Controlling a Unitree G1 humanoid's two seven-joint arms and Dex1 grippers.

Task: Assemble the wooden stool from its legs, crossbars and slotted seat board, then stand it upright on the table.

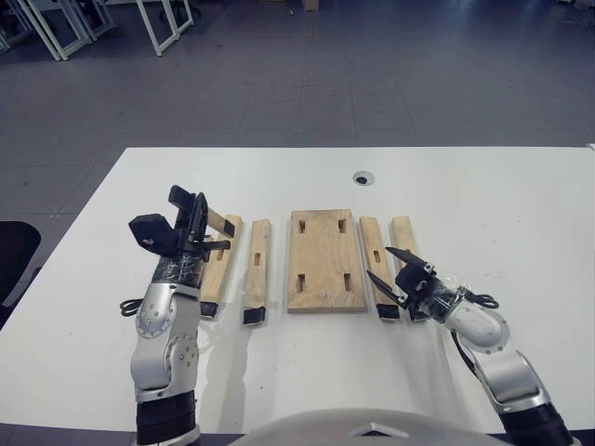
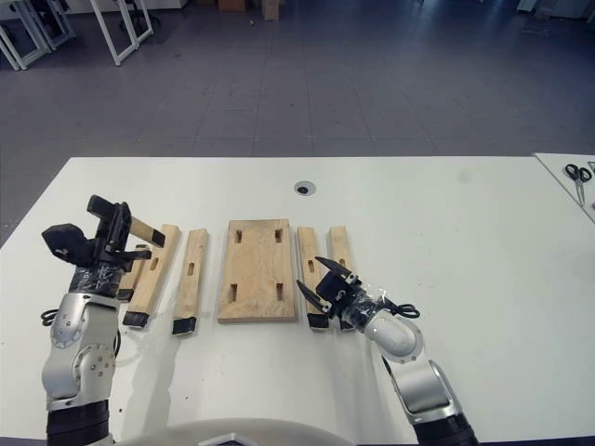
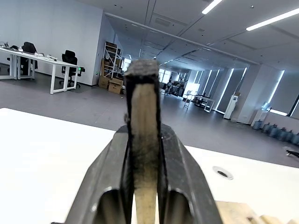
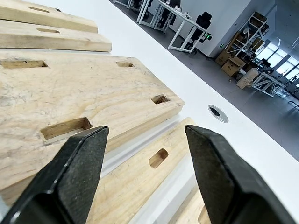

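The slotted seat board (image 1: 323, 260) lies flat in the middle of the white table (image 1: 502, 214). Two legs (image 1: 257, 269) with black end caps lie to its left, and two more legs (image 1: 375, 260) to its right. My left gripper (image 1: 193, 225) is raised above the leftmost leg (image 1: 220, 274) and shut on a short wooden crossbar (image 1: 219, 222), which the left wrist view shows as the crossbar (image 3: 144, 140) clamped between the fingers. My right gripper (image 1: 378, 262) stands open, low over the near end of the right legs. In the right wrist view its fingers (image 4: 79, 172) straddle a leg (image 4: 140, 179) beside the seat board (image 4: 70, 93).
A round cable hole (image 1: 363, 177) sits in the table behind the board. Scissors (image 2: 576, 173) lie on a neighbouring table at the far right. A black cable (image 1: 125, 307) loops beside my left arm. Bare tabletop extends to the right and behind the parts.
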